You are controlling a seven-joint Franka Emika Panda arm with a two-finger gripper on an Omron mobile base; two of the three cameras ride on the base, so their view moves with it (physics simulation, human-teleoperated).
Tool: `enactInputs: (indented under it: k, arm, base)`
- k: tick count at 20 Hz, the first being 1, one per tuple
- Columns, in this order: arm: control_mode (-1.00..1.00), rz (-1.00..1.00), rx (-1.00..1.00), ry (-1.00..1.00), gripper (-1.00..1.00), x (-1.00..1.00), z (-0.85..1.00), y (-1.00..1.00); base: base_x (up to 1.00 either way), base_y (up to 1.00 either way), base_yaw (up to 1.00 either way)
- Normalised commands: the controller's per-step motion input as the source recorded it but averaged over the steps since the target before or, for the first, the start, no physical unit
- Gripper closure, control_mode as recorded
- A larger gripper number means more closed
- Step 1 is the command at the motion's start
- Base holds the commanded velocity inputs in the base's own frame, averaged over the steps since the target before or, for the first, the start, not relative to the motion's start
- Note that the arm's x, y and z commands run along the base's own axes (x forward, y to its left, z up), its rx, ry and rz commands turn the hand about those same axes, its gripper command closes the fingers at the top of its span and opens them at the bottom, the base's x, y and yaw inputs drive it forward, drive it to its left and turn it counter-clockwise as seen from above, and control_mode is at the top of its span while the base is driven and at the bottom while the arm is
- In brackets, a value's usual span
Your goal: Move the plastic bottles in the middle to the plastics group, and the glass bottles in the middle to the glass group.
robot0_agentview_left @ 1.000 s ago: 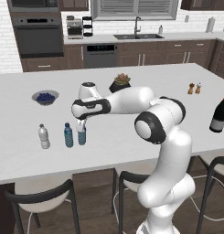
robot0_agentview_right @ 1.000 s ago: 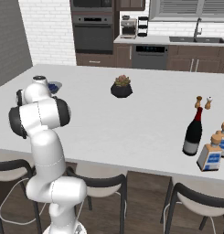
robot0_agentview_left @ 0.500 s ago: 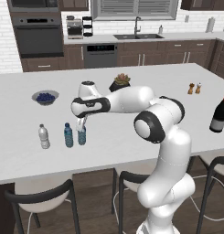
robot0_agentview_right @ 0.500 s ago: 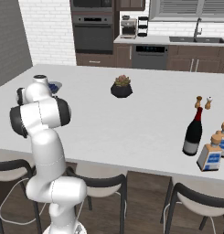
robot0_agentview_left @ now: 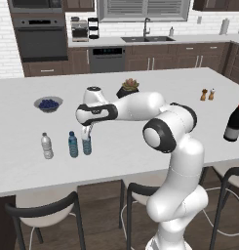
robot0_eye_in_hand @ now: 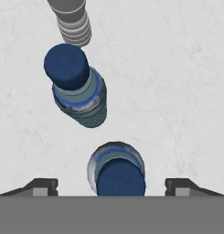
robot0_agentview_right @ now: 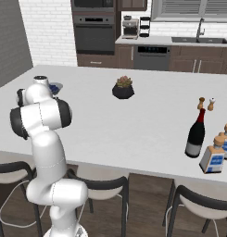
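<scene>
The gripper (robot0_agentview_left: 87,137) is down at the cap of a blue bottle (robot0_agentview_left: 87,145).

The tabletop (robot0_agentview_left: 140,156) is white with faint grey marbling. The pale grey-blue water bottle (robot0_eye_in_hand: 116,170) has a grey cap; the two deeper-blue bottles have dark navy caps. The wine bottle (robot0_agentview_right: 196,134) is dark, red-topped, pale-labelled.
</scene>
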Motion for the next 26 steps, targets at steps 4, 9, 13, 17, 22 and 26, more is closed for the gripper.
enactInputs:
  k: [4, 9, 13, 17, 22, 26]
  arm:
    - [-1.0, 0.0, 0.0, 0.0, -1.0, 0.0, 0.0, 0.0]
    - [-1.0, -0.02, 0.0, 0.0, -1.0, -0.07, 0.1, -0.13]
    - [-1.0, -0.01, 0.0, 0.0, -1.0, -0.13, 0.38, -0.07]
    - [-1.0, 0.0, 0.0, 0.0, -1.0, -0.27, 0.36, -0.2]
    - [-1.0, -0.08, 0.0, 0.01, -1.0, -0.46, 0.26, -0.54]
    - [-1.0, -0.16, 0.01, 0.0, -1.0, -0.61, 0.23, -0.88]
  base:
    - [0.0, 0.0, 0.0]
    - [0.0, 0.0, 0.0]
    - [0.0, 0.0, 0.0]
    - [0.0, 0.0, 0.0]
    - [0.0, 0.0, 0.0]
    - [0.0, 0.0, 0.0]
